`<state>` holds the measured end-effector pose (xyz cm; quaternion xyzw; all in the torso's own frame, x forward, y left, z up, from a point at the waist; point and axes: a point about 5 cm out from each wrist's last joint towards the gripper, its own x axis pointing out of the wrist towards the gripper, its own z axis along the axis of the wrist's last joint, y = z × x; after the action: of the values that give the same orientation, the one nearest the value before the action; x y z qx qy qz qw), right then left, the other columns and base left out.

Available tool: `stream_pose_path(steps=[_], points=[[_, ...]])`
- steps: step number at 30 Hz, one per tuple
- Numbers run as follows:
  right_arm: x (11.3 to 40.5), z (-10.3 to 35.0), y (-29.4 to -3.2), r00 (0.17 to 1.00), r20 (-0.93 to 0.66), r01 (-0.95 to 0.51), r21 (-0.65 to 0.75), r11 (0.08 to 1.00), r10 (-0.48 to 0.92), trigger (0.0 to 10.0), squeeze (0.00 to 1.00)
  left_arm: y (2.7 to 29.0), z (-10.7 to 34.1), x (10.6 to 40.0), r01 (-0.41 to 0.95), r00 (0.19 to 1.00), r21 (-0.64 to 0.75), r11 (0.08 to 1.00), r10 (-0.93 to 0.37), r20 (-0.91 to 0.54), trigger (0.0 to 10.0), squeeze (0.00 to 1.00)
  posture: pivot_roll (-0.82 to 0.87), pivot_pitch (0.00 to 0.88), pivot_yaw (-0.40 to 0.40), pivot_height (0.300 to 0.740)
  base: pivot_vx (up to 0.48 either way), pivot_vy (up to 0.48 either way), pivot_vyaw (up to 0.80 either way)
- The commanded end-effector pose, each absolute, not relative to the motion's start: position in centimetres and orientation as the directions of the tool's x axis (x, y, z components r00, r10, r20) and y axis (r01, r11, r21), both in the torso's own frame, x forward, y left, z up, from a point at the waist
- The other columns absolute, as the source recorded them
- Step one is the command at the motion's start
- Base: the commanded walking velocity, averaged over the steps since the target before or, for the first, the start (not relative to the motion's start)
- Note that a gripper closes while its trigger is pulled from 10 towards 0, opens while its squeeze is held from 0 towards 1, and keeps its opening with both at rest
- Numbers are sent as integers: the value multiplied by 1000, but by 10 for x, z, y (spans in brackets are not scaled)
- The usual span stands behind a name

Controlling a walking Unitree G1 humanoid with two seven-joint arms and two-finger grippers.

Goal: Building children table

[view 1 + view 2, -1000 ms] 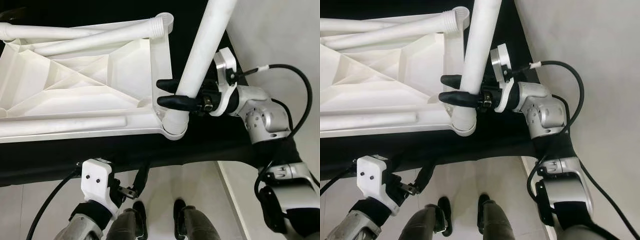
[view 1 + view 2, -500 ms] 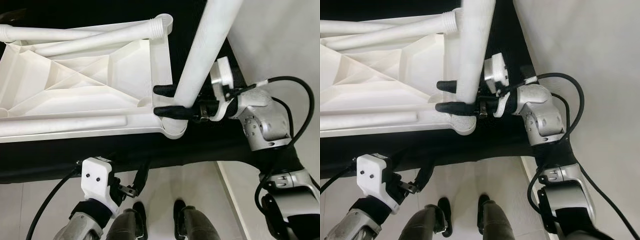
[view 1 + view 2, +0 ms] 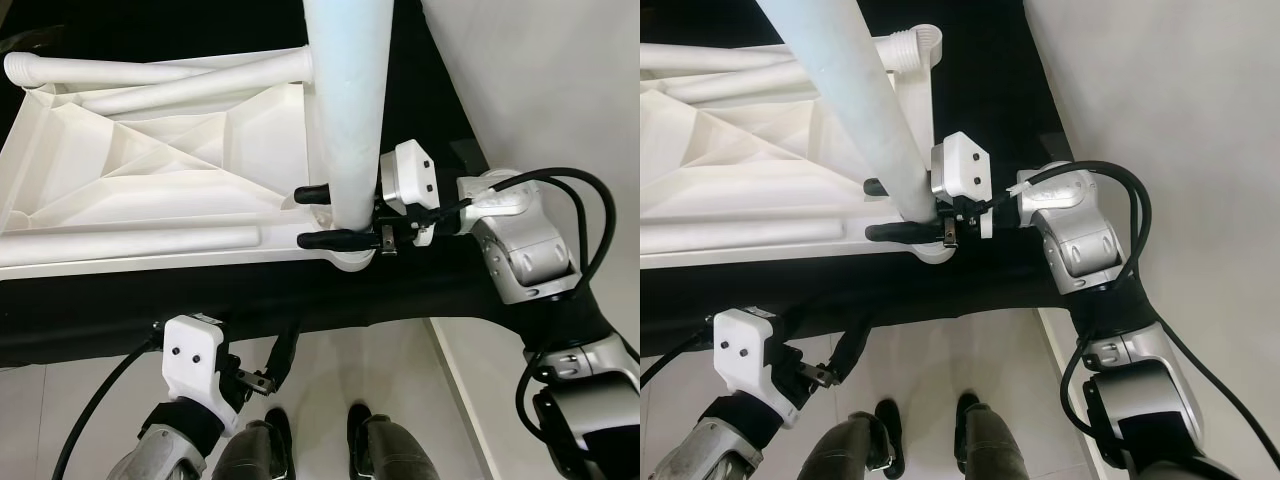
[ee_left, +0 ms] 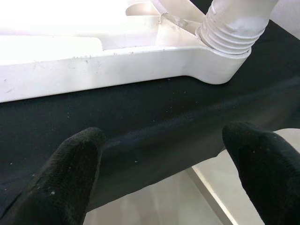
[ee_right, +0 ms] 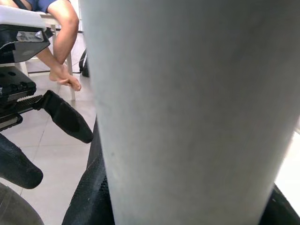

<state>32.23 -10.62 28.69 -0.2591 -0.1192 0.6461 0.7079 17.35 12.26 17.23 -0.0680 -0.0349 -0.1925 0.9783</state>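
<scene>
The right gripper (image 3: 318, 215) was reached in from the right, fingers clamped around the table leg (image 3: 347, 95), which was stood nearly upright in the overturned tabletop's (image 3: 150, 170) corner socket.

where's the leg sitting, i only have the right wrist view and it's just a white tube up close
Observer: The right gripper is clamped round the table leg, whose lower end stands in the near right corner socket of the upturned tabletop.
Operator: upright?
Observer: Roughly; it rises toward the head camera, and the two eye views disagree on its lean.
Operator: left arm doing anything
Observer: No, the left gripper hangs open, low in front of the black-covered surface.
Operator: other legs?
Observer: Loose spare legs lie along the tabletop's far edge.
</scene>
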Motion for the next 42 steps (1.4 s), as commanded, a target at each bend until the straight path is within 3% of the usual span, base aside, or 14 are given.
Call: stream_pose_path(steps=[1,5,7,8,19,25,28,30,33,35,42], points=[[329,252,-112,163,-250,-934,-352,67,954,10000,0,124,165,172,369,929,-139,919,-364,63,10000,0,-41,370,31,740,0,0,0],[333,253,-109,189,-193,-947,-295,127,963,10000,0,123,164,171,368,930,-140,919,-363,63,10000,0,-42,365,27,740,0,0,0],[346,250,-107,300,-112,-934,-237,268,947,10000,0,123,164,171,367,930,-139,920,-362,63,10000,0,-41,363,26,740,0,0,0],[348,248,-107,323,-99,-930,-219,296,941,10000,0,123,164,171,366,930,-139,920,-361,63,10000,0,-41,363,26,740,0,0,0],[351,232,-103,463,-69,-879,-165,448,883,10000,0,124,165,170,365,931,-138,921,-359,65,10000,0,-35,374,33,740,0,0,0],[362,232,-107,572,-49,-810,-194,554,819,10000,0,125,166,171,366,930,-138,920,-361,65,10000,0,-36,380,37,740,0,0,0],[366,240,-109,583,2,-794,-213,570,813,10000,0,125,166,172,366,930,-137,920,-361,65,10000,0,-35,381,37,740,0,0,0],[365,245,-108,542,30,-821,-198,536,840,10000,0,125,166,172,366,931,-136,921,-360,65,10000,0,-37,382,38,740,0,0,0],[351,258,-106,326,57,-926,-183,331,944,10000,0,125,166,173,365,931,-137,921,-359,66,10000,0,-38,384,40,740,0,0,0],[347,263,-107,238,50,-952,-187,243,970,10000,0,125,166,173,366,931,-137,921,-360,66,10000,0,-38,384,40,740,0,0,0],[349,264,-111,143,0,-972,-190,141,990,10000,0,125,166,173,367,930,-137,920,-361,67,10000,0,-37,388,37,740,0,0,0]])
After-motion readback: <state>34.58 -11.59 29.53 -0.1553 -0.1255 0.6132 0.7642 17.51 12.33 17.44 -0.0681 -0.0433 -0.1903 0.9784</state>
